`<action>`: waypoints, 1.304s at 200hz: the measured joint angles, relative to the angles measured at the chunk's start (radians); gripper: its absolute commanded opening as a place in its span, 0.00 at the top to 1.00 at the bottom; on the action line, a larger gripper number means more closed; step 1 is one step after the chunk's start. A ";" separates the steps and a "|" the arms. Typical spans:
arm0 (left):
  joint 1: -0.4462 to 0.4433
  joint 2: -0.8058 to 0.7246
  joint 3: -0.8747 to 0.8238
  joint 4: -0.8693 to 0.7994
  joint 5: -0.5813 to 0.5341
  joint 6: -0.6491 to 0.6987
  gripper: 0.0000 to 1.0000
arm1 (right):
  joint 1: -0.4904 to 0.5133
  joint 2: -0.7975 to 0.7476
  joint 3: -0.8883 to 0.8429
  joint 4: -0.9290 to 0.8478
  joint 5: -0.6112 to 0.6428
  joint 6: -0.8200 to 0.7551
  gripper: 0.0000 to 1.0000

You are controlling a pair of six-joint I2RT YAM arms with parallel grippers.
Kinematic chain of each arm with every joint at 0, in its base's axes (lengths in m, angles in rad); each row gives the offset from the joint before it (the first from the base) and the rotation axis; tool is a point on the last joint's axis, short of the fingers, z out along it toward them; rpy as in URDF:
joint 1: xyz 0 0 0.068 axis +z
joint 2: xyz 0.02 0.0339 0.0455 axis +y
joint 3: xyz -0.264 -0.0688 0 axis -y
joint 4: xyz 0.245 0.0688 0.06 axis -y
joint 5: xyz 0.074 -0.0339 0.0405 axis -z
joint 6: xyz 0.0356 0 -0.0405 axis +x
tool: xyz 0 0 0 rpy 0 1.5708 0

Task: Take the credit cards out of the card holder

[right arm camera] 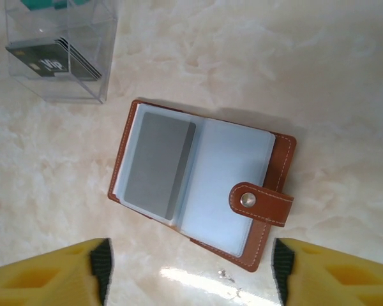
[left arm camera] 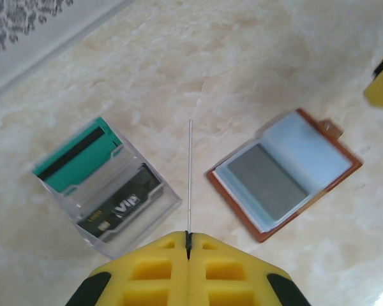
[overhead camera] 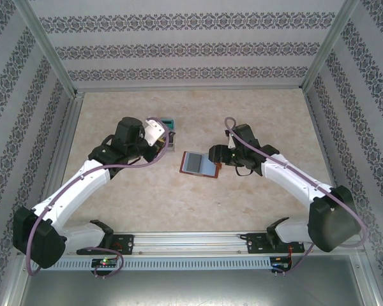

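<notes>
The brown leather card holder (overhead camera: pixel 196 163) (left arm camera: pixel 284 172) (right arm camera: pixel 198 185) lies open and flat on the table, grey-blue pockets up, its snap strap folded over the right page. A grey card (right arm camera: pixel 156 162) (left arm camera: pixel 265 178) sits in the left pocket. My left gripper (left arm camera: pixel 189 237) (overhead camera: pixel 166 141) is shut on a thin card (left arm camera: pixel 189 178) seen edge-on, held above the table between the holder and a clear box. My right gripper (right arm camera: pixel 188 274) (overhead camera: pixel 216 167) is open well above the holder's right side, with nothing between its fingers.
A clear plastic box (left arm camera: pixel 108 185) (right arm camera: pixel 60 57) (overhead camera: pixel 168 122) stands left of the holder, holding a teal card (left arm camera: pixel 76 156) and a black VIP card (left arm camera: pixel 118 207). Patterned walls enclose the beige marble tabletop (overhead camera: pixel 262 115).
</notes>
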 measured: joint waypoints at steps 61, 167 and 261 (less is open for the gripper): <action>0.000 0.117 0.067 -0.043 -0.052 0.411 1.00 | -0.009 -0.089 -0.021 -0.019 0.004 -0.005 0.02; 0.014 0.309 0.072 0.005 -0.171 0.768 1.00 | -0.013 -0.138 -0.048 -0.035 0.020 0.003 0.02; 0.046 0.437 0.127 0.062 -0.175 0.806 1.00 | -0.013 -0.135 -0.048 -0.035 0.020 0.003 0.02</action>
